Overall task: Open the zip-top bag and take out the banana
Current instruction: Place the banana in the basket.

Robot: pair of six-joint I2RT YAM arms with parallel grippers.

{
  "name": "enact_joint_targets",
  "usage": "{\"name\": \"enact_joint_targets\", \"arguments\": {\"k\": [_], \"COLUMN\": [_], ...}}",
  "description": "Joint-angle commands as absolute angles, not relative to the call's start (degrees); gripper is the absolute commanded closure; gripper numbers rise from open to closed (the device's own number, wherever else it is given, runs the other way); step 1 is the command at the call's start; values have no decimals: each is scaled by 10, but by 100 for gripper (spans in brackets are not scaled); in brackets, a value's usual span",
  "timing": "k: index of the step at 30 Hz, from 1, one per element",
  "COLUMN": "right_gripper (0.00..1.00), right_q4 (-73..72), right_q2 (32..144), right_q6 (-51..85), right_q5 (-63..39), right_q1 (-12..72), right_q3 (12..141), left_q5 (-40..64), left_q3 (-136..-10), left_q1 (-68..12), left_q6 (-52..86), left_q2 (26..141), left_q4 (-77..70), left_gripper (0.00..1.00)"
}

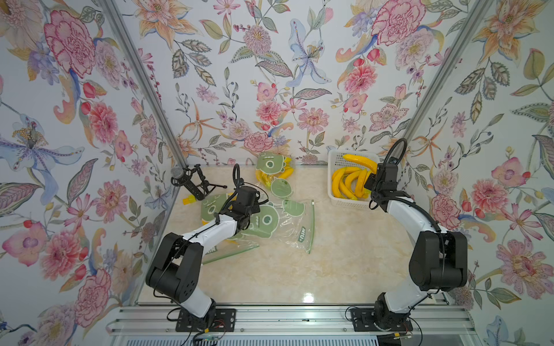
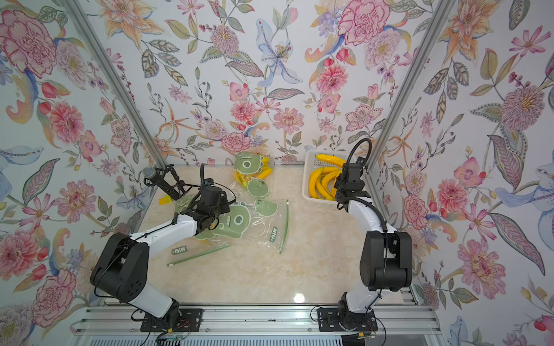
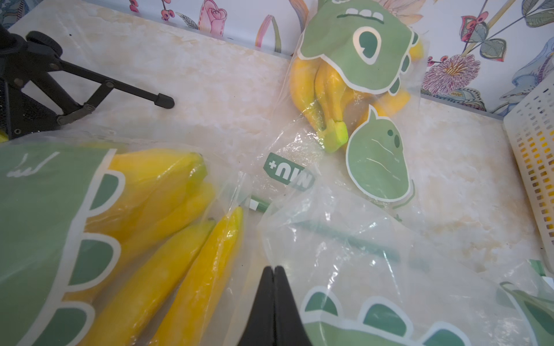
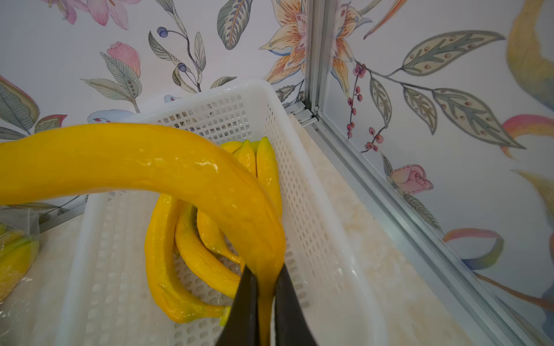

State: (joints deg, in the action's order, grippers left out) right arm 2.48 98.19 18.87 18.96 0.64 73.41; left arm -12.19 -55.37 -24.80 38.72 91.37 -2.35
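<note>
My right gripper [image 4: 265,278] is shut on the thin end of a yellow banana [image 4: 135,161], held above the white basket [image 4: 269,90]; both top views show this banana [image 1: 359,161] [image 2: 329,160] over the basket. Clear zip-top bags with green dinosaur prints lie on the table. One bag [image 3: 45,224] under my left arm holds several bananas [image 3: 180,254]. A flat empty bag [image 1: 287,221] lies next to it. A third bag [image 1: 274,172] with bananas leans at the back wall. My left gripper [image 3: 273,269] is shut, its tips between the full bag and the empty bag [image 3: 359,269].
The basket [image 1: 335,161] in the back right corner holds several loose bananas [image 1: 347,182]. A microphone on a small black tripod [image 1: 192,179] stands at the back left, beside a small yellow thing [image 1: 190,199]. Floral walls close three sides; a metal rail [image 1: 269,317] runs along the front.
</note>
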Motion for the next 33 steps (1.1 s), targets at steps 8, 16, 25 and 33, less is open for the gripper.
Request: {"name": "enact_joint_targets", "arguments": {"k": [8,16,25,33], "right_gripper": [93,75,48,42], "right_q4": [117,134,101,93], "right_q2": [1169,1189,991,757], "right_q6": [192,203,204,232], "right_q5": [194,151,90,5], "right_q1": [-17,-22,-22,77], "right_q3": [921,946,798,578], "left_q5": [-113,-107,-90,-141], "left_q3": [-556,-560,-569,-600], "left_q1": [-271,-288,-308,-347], "left_q6": [376,361,331,417], "left_q2": [918,916,917,936], "left_q4": [-36,-50,-60,-18], "left_gripper": [100,100,100,100]}}
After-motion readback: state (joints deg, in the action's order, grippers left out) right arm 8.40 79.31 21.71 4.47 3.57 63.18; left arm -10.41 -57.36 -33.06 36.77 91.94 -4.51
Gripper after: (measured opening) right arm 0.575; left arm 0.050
